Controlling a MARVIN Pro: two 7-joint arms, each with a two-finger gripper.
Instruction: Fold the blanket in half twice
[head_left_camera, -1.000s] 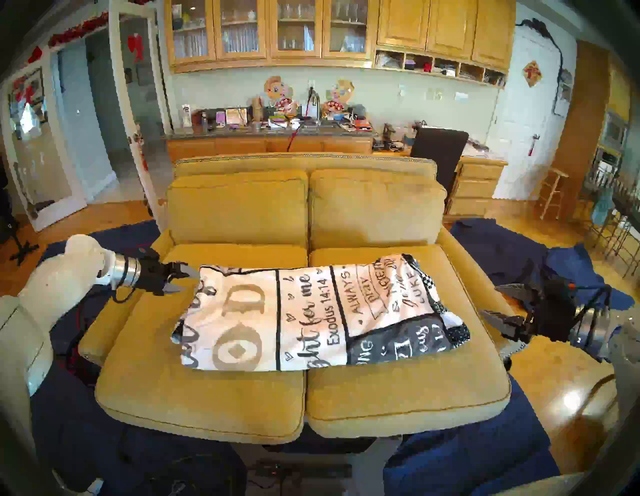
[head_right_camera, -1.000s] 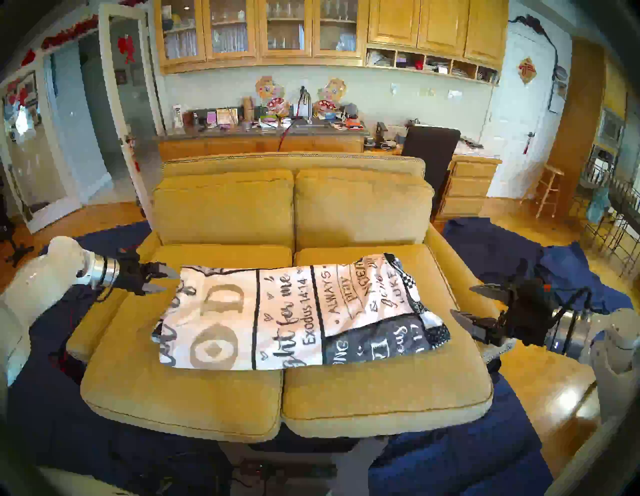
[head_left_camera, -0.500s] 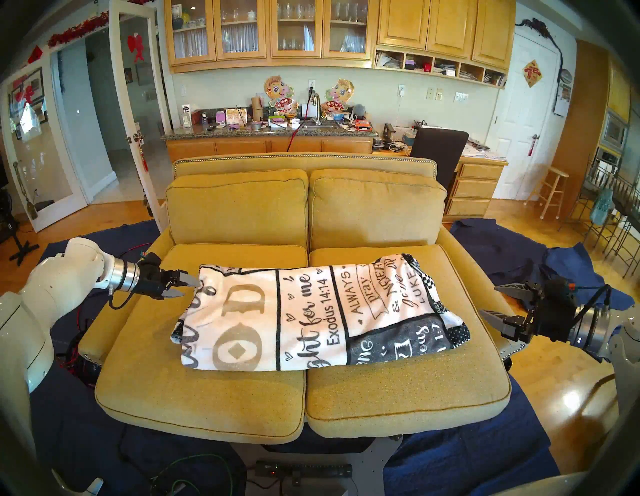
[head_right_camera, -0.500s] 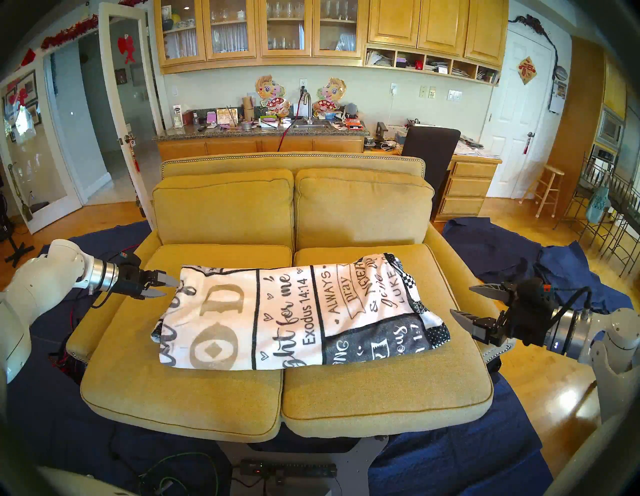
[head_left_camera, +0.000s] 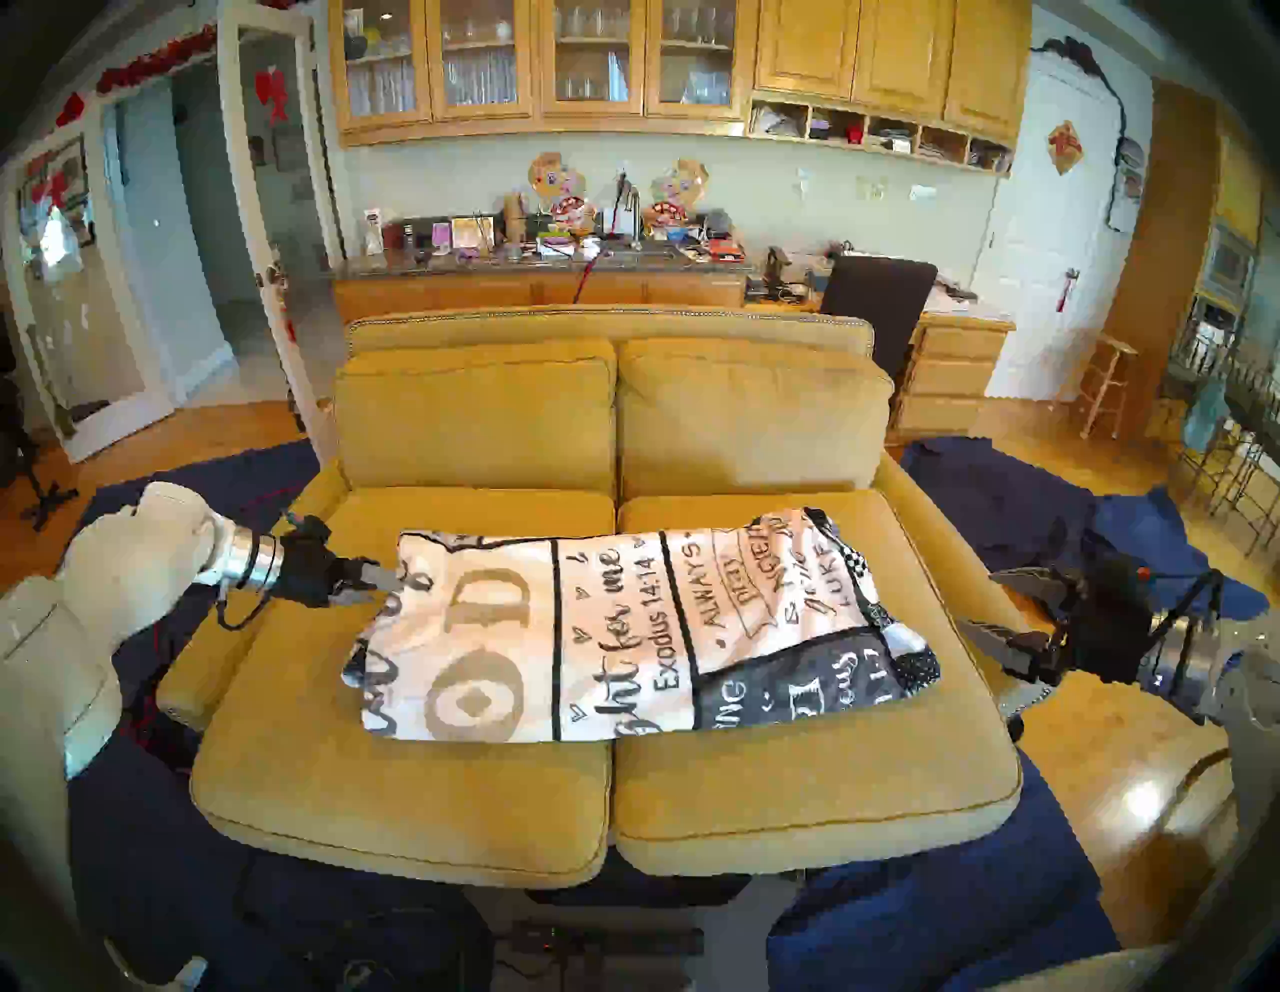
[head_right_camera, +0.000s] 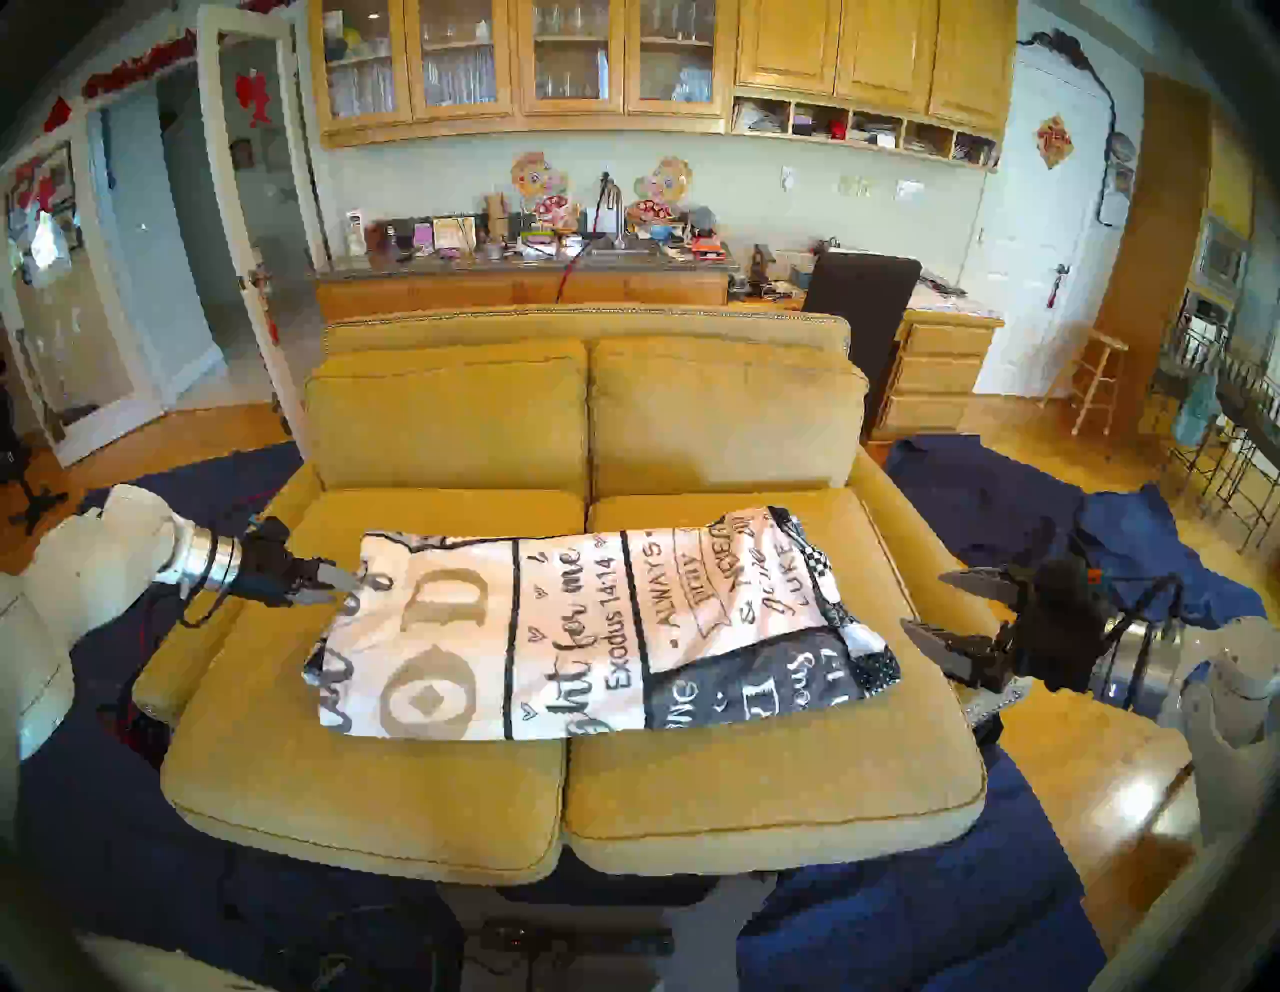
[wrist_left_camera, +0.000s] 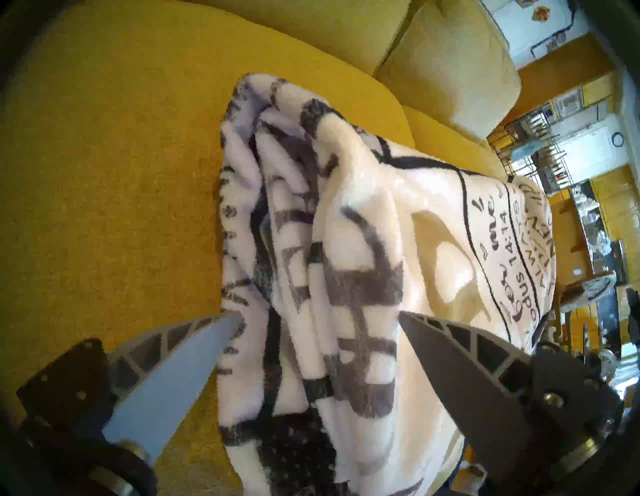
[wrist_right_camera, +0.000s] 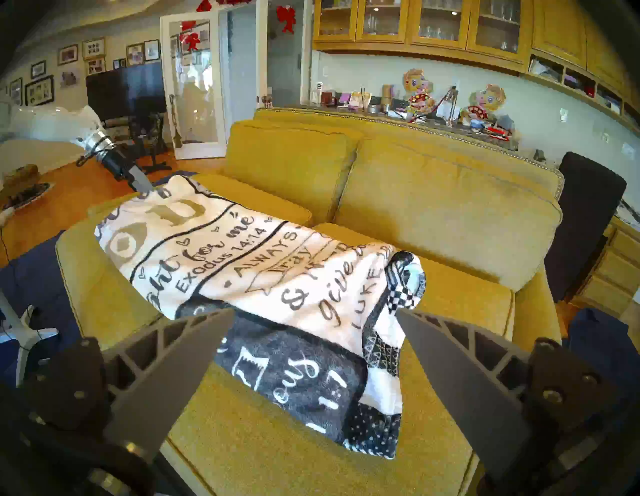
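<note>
Blanket (head_left_camera: 623, 630) lies folded mid-frame on the sofa (head_left_camera: 817, 783); left pincer (head_left_camera: 377, 585) gapes at its left edge, right pincer (head_left_camera: 983, 603) gapes empty at frame right.

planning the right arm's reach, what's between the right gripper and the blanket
Only bare yellow sofa cushion between the open right gripper and the blanket, per the right wrist view.

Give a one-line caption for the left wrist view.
Open left gripper poised at the folded blanket's layered end on the yellow sofa.
</note>
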